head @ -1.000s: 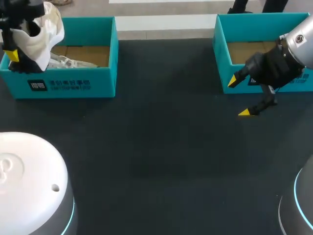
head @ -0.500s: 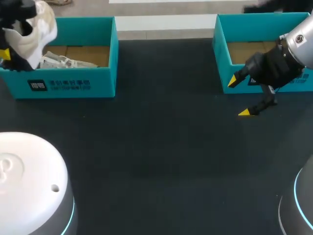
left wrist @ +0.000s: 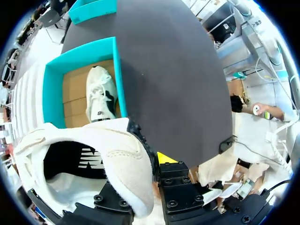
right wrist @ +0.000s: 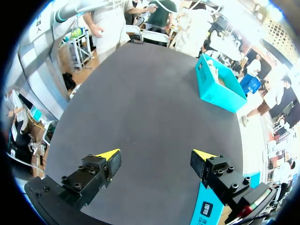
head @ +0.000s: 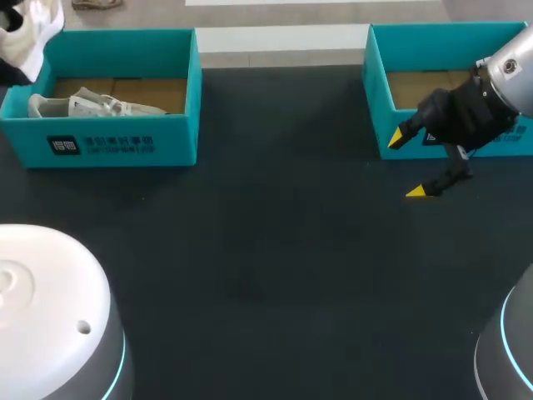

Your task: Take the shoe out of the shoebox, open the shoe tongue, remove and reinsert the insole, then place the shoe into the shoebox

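Note:
A white shoe [head: 32, 32] with a black lining hangs above the far left corner of the left teal shoebox [head: 125, 146]. In the left wrist view my left gripper [left wrist: 140, 171] is shut on the white shoe [left wrist: 108, 154] at its collar; one yellow tip shows, the other is hidden by the shoe. A second white shoe [head: 92, 106] lies on its side in that shoebox [left wrist: 79, 54], also seen below the gripper as the second shoe [left wrist: 101, 96]. My right gripper [head: 408, 164] stands open with nothing between its fingers, in front of the right box.
A second teal box [head: 375, 92] stands at the back right, brown cardboard floor showing, right beside my right gripper [right wrist: 156, 154]. The black table [head: 266, 250] stretches between both boxes. White robot bases sit at the near corners.
The left arm has carried the raised white shoe to the left, uncovering the second shoe inside the left shoebox. The right arm has not moved.

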Controlling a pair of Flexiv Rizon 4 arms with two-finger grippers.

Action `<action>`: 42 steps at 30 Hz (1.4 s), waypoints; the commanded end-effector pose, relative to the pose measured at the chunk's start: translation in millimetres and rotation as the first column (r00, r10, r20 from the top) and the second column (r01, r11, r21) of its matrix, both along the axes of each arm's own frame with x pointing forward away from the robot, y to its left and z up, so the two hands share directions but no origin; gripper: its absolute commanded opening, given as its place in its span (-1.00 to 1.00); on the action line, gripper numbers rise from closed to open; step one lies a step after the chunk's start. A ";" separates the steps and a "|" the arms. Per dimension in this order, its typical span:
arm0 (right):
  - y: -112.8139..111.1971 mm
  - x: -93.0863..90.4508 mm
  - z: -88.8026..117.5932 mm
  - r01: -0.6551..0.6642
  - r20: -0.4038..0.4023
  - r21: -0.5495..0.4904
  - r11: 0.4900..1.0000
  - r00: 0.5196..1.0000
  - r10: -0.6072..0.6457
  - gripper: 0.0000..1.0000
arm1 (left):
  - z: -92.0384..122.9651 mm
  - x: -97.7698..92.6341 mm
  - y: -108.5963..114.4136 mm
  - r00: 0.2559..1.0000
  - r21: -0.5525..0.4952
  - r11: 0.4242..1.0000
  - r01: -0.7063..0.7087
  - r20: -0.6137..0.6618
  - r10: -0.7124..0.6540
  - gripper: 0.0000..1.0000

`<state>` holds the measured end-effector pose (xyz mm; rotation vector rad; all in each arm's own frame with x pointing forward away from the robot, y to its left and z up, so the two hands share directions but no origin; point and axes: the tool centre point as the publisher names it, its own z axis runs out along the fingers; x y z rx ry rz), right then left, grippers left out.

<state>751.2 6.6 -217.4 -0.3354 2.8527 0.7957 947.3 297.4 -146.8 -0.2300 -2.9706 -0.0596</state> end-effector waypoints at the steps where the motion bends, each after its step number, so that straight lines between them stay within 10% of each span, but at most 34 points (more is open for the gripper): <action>1: 0.5 -0.1 -0.5 0.001 0.001 -0.002 1.000 1.000 -0.001 1.00 | -5.3 28.1 12.5 1.000 -0.040 0.999 -0.009 -0.016 0.008 -1.00; 14: 0.5 -0.1 -0.5 0.001 0.001 -0.002 1.000 1.000 -0.001 1.00 | -8.4 113.9 26.7 1.000 -0.066 0.998 -0.025 -0.005 0.025 -1.00; 31: 0.5 -0.1 -0.5 0.001 0.001 -0.002 1.000 1.000 -0.001 1.00 | -7.9 116.4 26.7 0.999 -0.063 0.998 -0.033 0.001 0.033 -1.00; 36: 0.5 -0.1 -0.5 0.001 0.001 -0.002 1.000 1.000 -0.001 1.00 | -12.9 97.4 17.2 0.947 -0.075 0.944 0.321 -0.005 -0.322 -1.00; 42: 0.5 -0.1 -0.5 0.001 0.001 -0.002 1.000 1.000 -0.001 1.00 | -12.7 87.6 19.1 0.711 0.013 0.712 0.703 0.043 -0.702 -1.00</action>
